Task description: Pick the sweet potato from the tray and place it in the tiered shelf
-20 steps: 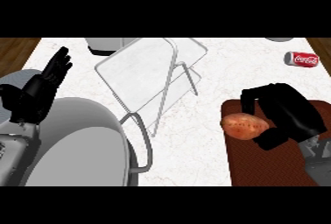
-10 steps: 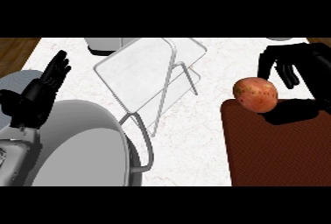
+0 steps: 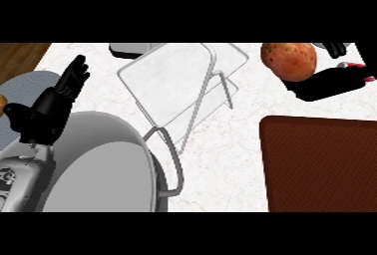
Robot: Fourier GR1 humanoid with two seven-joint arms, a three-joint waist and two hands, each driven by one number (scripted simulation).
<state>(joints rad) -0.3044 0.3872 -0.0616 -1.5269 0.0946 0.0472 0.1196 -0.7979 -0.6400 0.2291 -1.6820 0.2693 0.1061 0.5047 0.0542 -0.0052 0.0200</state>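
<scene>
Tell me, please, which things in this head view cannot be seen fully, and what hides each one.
- Right robot hand: cut off by the view's right edge, and the top edge hides most of its fingers.
- Red can: only a sliver shows behind that hand.
- Grey object at the top: cut off by the edge, partly behind the tiered shelf; cannot be identified.
- Tray: runs off the right edge.

The right robot hand (image 3: 333,82) is cut off by the right edge, and the top edge hides most of its fingers. The sweet potato's top is clipped at the far edge. A red object (image 3: 367,74) shows only as specks behind that hand. A grey object (image 3: 131,48) at the counter's (image 3: 221,149) far edge is cut off. The tray (image 3: 320,167) runs out at the right and near edges.
</scene>
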